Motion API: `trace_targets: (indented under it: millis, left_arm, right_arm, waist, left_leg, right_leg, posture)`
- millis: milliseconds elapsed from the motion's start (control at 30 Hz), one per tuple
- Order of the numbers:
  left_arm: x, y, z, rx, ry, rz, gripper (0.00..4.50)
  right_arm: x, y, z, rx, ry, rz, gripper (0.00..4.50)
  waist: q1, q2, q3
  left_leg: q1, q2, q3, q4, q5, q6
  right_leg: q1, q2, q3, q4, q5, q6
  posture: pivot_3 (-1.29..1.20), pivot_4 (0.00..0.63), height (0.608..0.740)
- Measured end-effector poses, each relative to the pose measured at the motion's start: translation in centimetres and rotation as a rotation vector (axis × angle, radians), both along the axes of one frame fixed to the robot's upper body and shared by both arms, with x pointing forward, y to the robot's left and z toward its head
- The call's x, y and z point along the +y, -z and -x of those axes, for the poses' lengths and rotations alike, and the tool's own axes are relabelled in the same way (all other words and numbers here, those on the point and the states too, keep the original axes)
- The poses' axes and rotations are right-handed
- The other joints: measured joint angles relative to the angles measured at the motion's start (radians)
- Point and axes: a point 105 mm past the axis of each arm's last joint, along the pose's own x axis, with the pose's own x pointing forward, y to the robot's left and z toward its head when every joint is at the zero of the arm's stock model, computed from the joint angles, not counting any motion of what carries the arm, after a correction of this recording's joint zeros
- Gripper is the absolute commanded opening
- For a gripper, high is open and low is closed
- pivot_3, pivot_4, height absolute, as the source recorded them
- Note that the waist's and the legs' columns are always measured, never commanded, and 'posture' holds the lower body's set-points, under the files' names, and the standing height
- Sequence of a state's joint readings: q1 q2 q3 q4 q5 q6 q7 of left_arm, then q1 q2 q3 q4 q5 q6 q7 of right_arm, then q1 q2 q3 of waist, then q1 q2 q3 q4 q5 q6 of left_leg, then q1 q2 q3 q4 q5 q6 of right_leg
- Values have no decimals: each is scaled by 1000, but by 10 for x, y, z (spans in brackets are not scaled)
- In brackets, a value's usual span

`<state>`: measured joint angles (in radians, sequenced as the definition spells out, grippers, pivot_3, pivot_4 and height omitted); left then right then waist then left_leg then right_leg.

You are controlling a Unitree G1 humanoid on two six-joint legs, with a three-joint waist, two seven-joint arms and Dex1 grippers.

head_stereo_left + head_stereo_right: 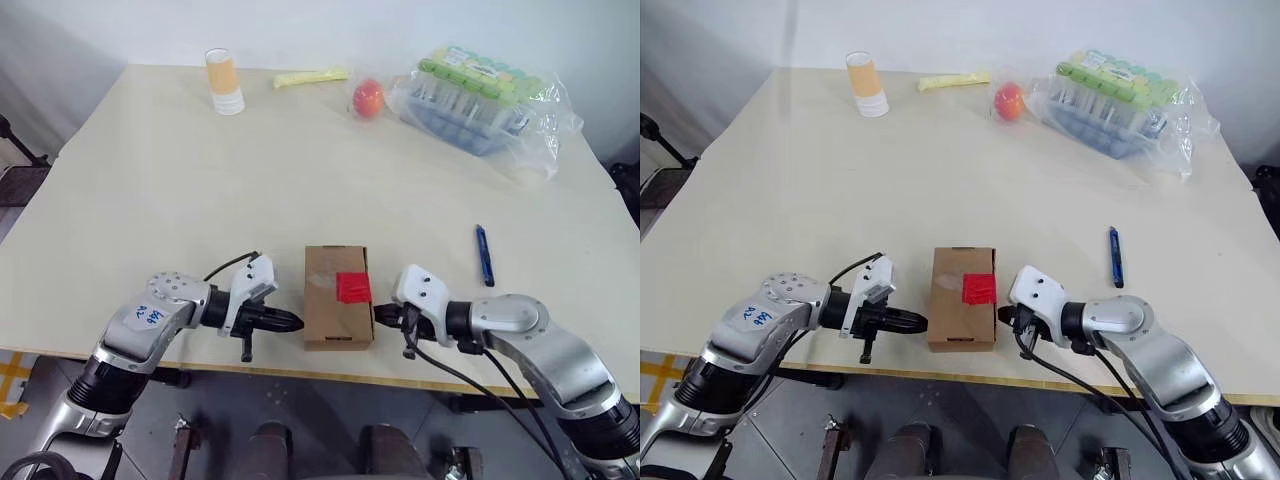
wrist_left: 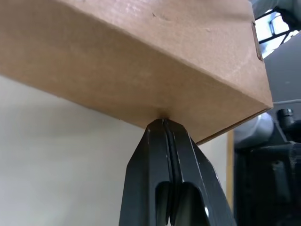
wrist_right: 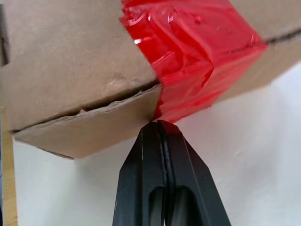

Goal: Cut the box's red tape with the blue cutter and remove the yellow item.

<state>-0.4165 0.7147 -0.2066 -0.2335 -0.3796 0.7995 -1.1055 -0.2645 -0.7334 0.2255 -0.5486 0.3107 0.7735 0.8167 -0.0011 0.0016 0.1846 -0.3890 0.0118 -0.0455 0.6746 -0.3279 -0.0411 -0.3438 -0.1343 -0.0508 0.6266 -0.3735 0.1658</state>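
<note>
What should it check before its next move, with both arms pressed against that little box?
1. Box lies flat near the table's front edge: ok.
2. Red tape uncut, wrapped over the box's right edge: ok.
3. Left gripper shut, tip against the box's left side: ok.
4. Right gripper shut, tip at the taped edge: ok.
5. Blue cutter in hand: not ok; it lies on the table right of the box.
6. Yellow item inside the box: cannot tell, box closed.

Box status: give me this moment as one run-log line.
box: closed, near table edge | red tape: uncut | left gripper, right gripper: shut, tips against box sides | blue cutter: untouched on table
</note>
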Motion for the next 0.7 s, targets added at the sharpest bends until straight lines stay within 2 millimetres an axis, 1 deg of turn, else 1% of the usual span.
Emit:
trace_targets:
  millis: [100, 133, 167, 200, 233, 267, 333, 367, 433, 467, 500, 533, 567, 600, 633, 700]
  left_arm:
    - [9, 0, -1, -3, -21, -36, 0]
    - [11, -1, -1, -9, -20, -45, 0]
    - [15, -3, -1, -16, -15, -58, 0]
    - [21, -6, -2, -25, -14, -72, 0]
    - [28, -12, -3, -36, -9, -76, 0]
    - [29, -18, -4, -45, -4, -66, 0]
    - [24, -39, -6, -56, 32, 17, 0]
    - [17, -53, -10, -77, 51, 72, 0]
    - [1, -75, -22, -145, 62, 166, 0]
    - [-10, -85, -27, -184, 73, 205, 0]
    - [-18, -88, -29, -209, 81, 224, 0]
    - [-21, -87, -32, -213, 76, 229, 0]
    - [-24, -81, -39, -217, 51, 210, 0]
    - [-26, -77, -41, -213, 43, 203, 0]
    - [-31, -69, -45, -216, 36, 174, 0]
    - [-43, -52, -46, -204, 55, 129, 0]
  right_arm:
    - [4, -1, 7, 16, -12, -7, 28]
    - [2, -1, 8, 27, -6, -11, 28]
    - [-3, -3, 9, 45, 13, -17, 28]
    - [-12, -7, 7, 58, 51, -17, 28]
    - [-24, -13, 4, 75, 109, -28, 186]
    - [-31, -18, 2, 84, 145, -42, 379]
    - [-41, -32, 0, 132, 201, -94, 860]
    - [-43, -41, -1, 151, 218, -126, 1207]
    - [-43, -58, -8, 160, 264, -215, 1845]
    - [-39, -66, -12, 166, 276, -260, 2237]
    - [-36, -68, -13, 185, 286, -287, 2570]
    - [-35, -67, -14, 201, 297, -297, 2928]
    - [-33, -62, -17, 233, 328, -307, 3253]
    - [-32, -59, -17, 250, 343, -309, 3543]
    - [-31, -55, -20, 273, 368, -313, 3543]
    - [-26, -51, -22, 294, 382, -319, 3543]
  waist:
    - [0, 0, 0]
    - [0, 0, 0]
    - [0, 0, 0]
    - [0, 0, 0]
    - [1, 0, 0]
    - [1, 0, 0]
    - [6, 0, 0]
    - [8, 0, 0]
    - [9, 0, 0]
    - [8, 0, 0]
    - [5, 0, 0]
    - [3, 0, 0]
    - [-1, 0, 0]
    - [-4, 0, 0]
    - [-5, 0, 0]
    - [-4, 0, 0]
  left_leg:
    - [0, 0, 0, 0, 0, 0]
    - [0, 0, 0, 0, 0, 0]
    - [0, 0, 0, 0, 0, 0]
    - [0, 0, 0, 0, 0, 0]
    - [0, 0, 0, 0, 0, 0]
    - [0, 0, 0, 0, 0, 0]
    - [0, 0, 0, 1, 0, 0]
    - [0, 0, 0, 1, 0, 0]
    - [0, 0, 0, 2, 0, 0]
    - [0, 0, 0, 2, 0, 0]
    - [1, 0, 0, 1, 0, 0]
    - [1, 0, 0, 0, 0, 0]
    - [1, 0, 0, -2, 0, 0]
    - [1, 0, 1, -4, 0, 0]
    - [1, 0, 1, -5, 0, 0]
    - [1, -1, 2, -6, 0, 0]
  right_leg:
    - [0, 0, 0, 0, 0, 0]
    - [0, 0, 0, 0, 0, 0]
    - [0, 0, 0, 0, 0, 0]
    - [0, 0, 0, 0, 0, 0]
    - [0, 0, 0, 0, 0, 0]
    - [0, 0, 0, 0, 0, 0]
    - [1, 0, 0, 0, 0, 0]
    - [1, 0, 0, 0, 0, 0]
    - [1, 0, 0, 0, 0, 0]
    - [1, 0, 0, 1, 0, 0]
    - [1, 0, 0, 1, 0, 0]
    - [1, 0, 0, 1, 0, 0]
    - [-1, 0, 0, 1, 0, 0]
    - [-2, 0, 0, 1, 0, 0]
    - [-2, 0, 1, 1, 0, 0]
    - [-4, 0, 1, 2, 0, 0]
  posture:
    - [0, 150, 740]
    - [0, 150, 740]
    - [0, 150, 740]
    - [0, 150, 740]
    - [0, 150, 740]
    - [0, 150, 740]
    - [0, 150, 740]
    - [0, 150, 740]
    - [0, 150, 740]
    - [0, 150, 740]
    - [0, 150, 740]
    - [0, 150, 740]
    - [0, 150, 740]
    - [0, 150, 740]
    - [0, 150, 740]
    - [0, 150, 740]
